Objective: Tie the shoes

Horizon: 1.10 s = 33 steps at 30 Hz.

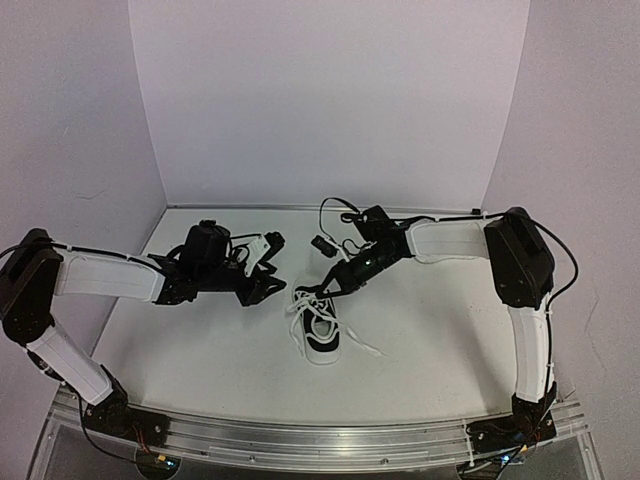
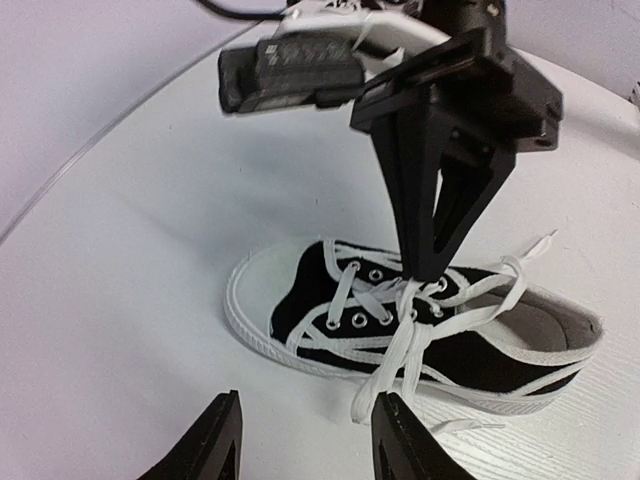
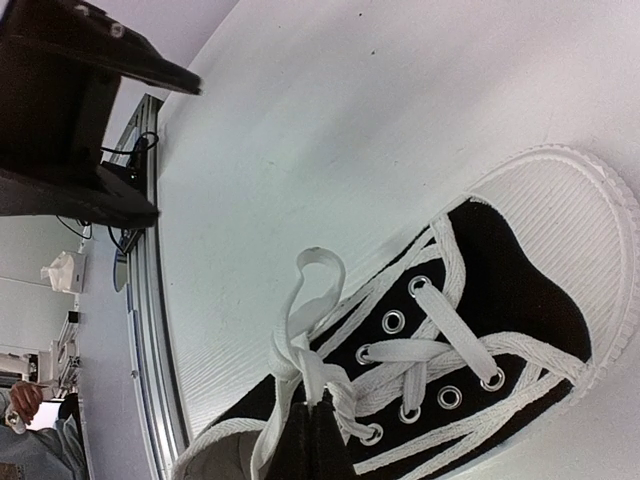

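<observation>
White laces [image 2: 398, 352] clamped under right pincer [image 2: 426, 270].

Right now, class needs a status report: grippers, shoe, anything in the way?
Left gripper: jaws open, empty. Right gripper: jaws shut on laces. Shoe upright, untied. No obstruction seen.

This looks like a robotics lab bench. Plain white panels [image 1: 330, 100] wall in a white table [image 1: 440, 340]. Robot arms [image 1: 110, 275] are bolted to a metal rail [image 1: 320, 437], with loose cables [image 1: 340, 200].
</observation>
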### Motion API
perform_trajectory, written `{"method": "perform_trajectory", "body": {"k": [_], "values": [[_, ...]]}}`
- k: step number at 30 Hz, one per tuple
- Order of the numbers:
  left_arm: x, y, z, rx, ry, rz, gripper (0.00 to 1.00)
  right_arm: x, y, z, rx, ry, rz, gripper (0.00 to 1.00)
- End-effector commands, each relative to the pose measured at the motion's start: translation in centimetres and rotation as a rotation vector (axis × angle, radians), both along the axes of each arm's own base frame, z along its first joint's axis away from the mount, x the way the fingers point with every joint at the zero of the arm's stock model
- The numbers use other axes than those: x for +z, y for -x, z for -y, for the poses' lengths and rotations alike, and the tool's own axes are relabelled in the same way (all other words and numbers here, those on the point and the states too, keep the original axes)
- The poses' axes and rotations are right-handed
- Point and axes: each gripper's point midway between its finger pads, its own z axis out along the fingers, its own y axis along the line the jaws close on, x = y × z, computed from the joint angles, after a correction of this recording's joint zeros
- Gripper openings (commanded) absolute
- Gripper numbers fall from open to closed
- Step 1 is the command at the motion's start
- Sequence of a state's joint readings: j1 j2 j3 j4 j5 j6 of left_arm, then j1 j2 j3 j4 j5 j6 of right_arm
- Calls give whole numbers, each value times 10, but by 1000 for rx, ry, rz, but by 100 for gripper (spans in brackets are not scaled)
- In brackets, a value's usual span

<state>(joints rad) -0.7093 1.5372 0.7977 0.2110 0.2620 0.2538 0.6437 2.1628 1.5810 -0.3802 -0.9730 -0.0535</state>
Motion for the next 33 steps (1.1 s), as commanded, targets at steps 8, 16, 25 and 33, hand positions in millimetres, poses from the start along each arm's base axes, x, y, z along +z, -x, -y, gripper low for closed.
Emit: {"method": "perform_trajectory", "body": {"k": [8, 16, 25, 33], "values": [[22, 27, 47, -367, -205, 344, 40, 27, 0, -4, 17, -61, 35, 0], [4, 38, 69, -520, -335, 347, 26, 25, 0, -4, 18, -60, 28, 0], [-15, 31, 77, -576, -438, 335, 21, 25, -1, -5, 19, -63, 25, 0], [-33, 26, 77, -595, -490, 318, 20, 24, -1, -6, 21, -64, 22, 0]]}}
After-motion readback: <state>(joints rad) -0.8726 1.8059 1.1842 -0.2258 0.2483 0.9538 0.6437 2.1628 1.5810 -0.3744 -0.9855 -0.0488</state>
